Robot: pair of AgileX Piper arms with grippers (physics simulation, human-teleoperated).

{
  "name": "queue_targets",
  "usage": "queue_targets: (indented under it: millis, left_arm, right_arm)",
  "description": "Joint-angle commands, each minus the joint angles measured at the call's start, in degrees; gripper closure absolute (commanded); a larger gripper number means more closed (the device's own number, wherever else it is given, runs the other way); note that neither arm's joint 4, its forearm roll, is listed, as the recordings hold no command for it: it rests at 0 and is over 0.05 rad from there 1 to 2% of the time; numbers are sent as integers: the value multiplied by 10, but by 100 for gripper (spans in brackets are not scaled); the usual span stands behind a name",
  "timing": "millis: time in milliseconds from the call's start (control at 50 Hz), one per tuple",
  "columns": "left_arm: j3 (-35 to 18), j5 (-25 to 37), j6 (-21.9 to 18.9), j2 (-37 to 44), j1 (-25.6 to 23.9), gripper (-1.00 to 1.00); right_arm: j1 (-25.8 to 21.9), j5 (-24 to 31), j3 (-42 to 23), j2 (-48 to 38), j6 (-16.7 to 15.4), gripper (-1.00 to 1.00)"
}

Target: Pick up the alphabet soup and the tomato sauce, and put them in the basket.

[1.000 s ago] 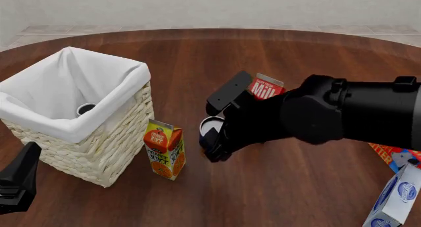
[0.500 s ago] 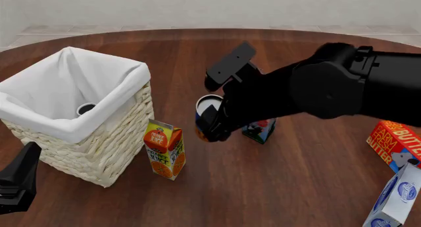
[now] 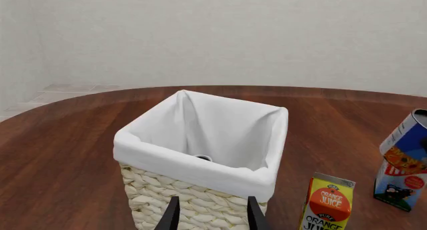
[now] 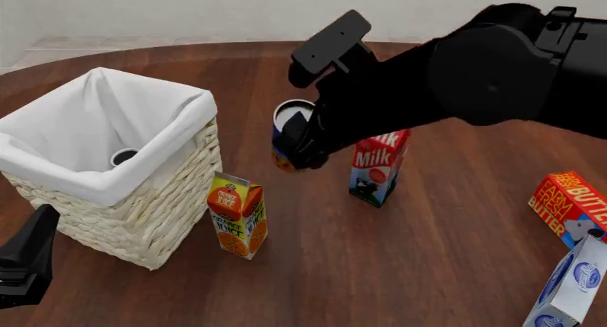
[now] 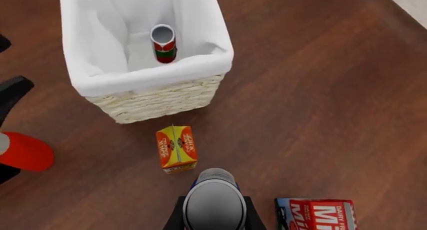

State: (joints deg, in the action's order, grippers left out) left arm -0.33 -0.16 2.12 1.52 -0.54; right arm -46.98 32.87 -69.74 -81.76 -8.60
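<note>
The alphabet soup [image 4: 287,133], a blue can with a pale top, hangs in the air above the table between the basket and the milk carton. My right gripper [image 4: 296,138] is shut on it; the right wrist view looks down on the can's silver top [image 5: 213,201]. The tomato sauce [image 4: 124,156] stands upright inside the basket [image 4: 152,217], and its red-and-green label shows from above [image 5: 163,43]. My left gripper [image 3: 212,217] is open and low, close in front of the basket's wicker wall [image 3: 193,202], holding nothing.
An orange juice carton [image 4: 237,215] stands right beside the basket's near corner, below the held can. A milk carton [image 4: 377,167] stands to the right of the can. A butter box [image 4: 569,206] and a blue-and-white carton [image 4: 571,284] lie at the far right.
My right gripper has risen with the alphabet soup and drifted a little left toward the basket, uncovering the milk carton. The left arm has stayed still.
</note>
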Motion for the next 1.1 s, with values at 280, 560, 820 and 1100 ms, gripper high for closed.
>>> queue_targets:
  millis: [280,560,820,1100]
  left_arm:
    - [0,0,0,0,0,-100]
    - [0,0,0,0,0,-100]
    - [0,0,0,0,0,-100]
    - [0,0,0,0,0,-100]
  right_arm:
    - [-15,26,-83,-18,-2,100]
    - [-27,30,-116,-39,-5,100]
    - [-38,36,-143,-51,-6,100]
    - [-48,47,-180,-72,-13,100]
